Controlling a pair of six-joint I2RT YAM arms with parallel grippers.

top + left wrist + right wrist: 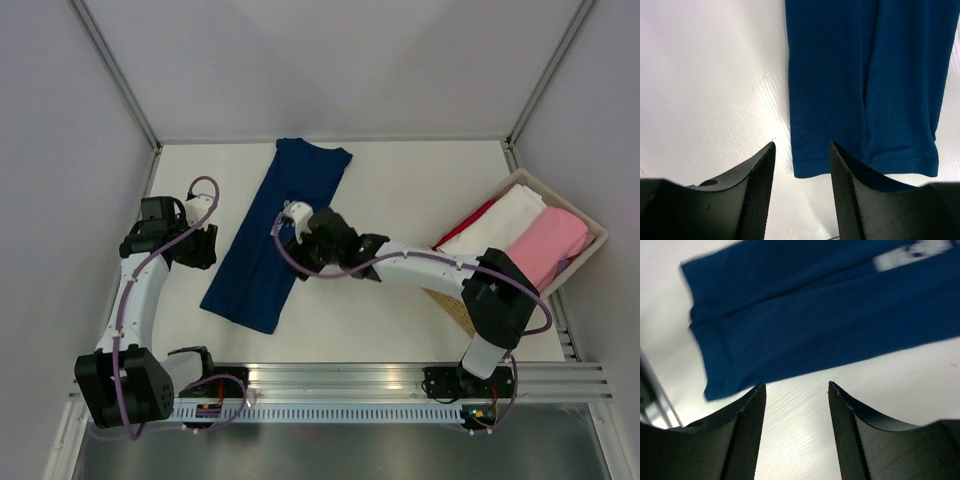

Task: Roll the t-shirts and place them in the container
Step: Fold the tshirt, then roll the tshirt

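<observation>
Navy blue cloth t-shirt [255, 265] is lying as a strip on white worktop [400, 190] | hem [865, 167] sitting just ahead of left gripper [802, 145], long axis running away from it | right gripper [796, 385] hovering beside mid-strip | both part open, empty

We find no legible text, brand, number or sign in any view. The only marking on the cloth is a white print [912, 254] on the navy t-shirt [830, 315], which appears near the top edge of the right wrist view. It is blurred, and we cannot resolve any letter or figure in it. In the top view, small coloured marks [482, 412] sit just below the right arm base [450, 383]. They are too small to read.
</observation>
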